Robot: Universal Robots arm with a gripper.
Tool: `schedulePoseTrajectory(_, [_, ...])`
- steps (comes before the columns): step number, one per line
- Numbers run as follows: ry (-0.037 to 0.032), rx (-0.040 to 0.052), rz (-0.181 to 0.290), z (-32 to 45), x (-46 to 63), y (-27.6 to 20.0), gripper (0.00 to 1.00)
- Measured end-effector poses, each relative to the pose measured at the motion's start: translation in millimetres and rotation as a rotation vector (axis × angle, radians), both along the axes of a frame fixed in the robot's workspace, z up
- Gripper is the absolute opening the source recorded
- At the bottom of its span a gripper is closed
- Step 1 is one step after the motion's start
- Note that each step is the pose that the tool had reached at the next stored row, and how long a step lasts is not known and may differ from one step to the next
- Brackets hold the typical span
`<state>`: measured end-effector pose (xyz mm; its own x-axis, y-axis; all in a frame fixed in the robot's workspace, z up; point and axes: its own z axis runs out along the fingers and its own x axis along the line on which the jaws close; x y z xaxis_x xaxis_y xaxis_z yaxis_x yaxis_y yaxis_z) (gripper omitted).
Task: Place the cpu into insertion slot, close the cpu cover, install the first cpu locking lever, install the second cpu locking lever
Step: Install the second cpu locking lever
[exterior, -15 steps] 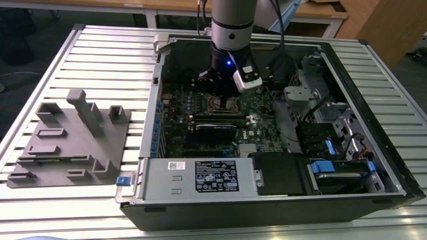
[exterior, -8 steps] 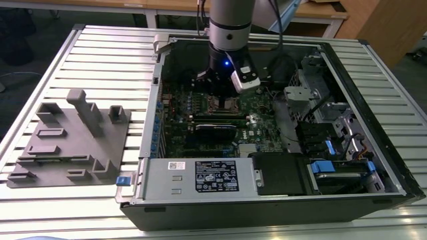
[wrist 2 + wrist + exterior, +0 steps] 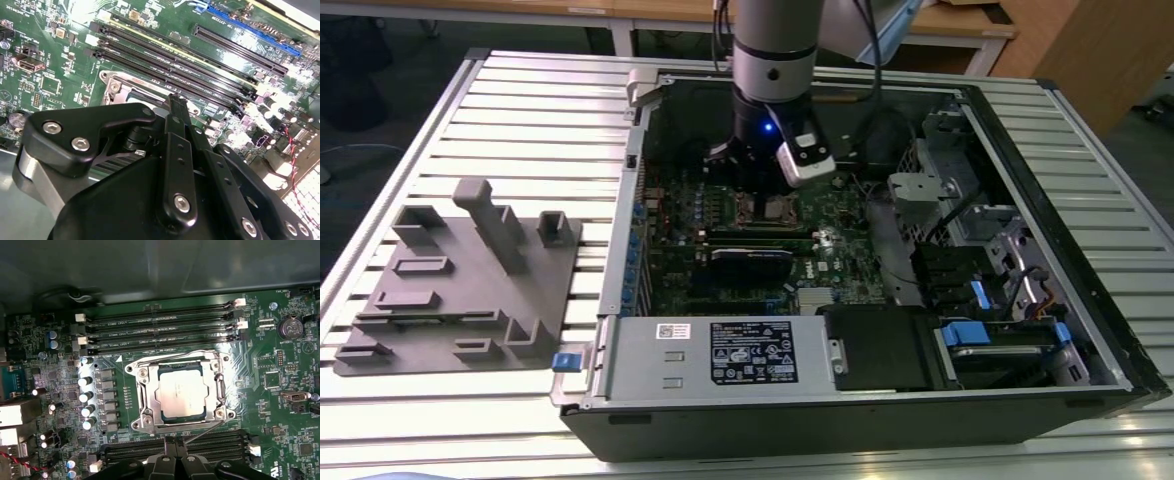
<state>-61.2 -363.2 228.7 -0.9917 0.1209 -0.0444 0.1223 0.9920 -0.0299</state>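
I see cpu [image 3: 181,394] seated in insertion slot [image 3: 145,390], mid-frame | cpu cover [image 3: 218,385] down | gripper [image 3: 171,446] just below socket, fingers together, holding nothing.

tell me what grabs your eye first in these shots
The open computer case on the slatted table, with the arm's end effector lowered over its green board. In the first wrist view, the cpu lies in the insertion slot, with the cpu cover down around it.
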Motion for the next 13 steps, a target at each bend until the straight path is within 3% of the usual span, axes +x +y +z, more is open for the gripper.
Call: schedulePoseTrajectory(13, [0.0001,-0.0008,0.0,-1.7,-4.6,-3.6,0.11])
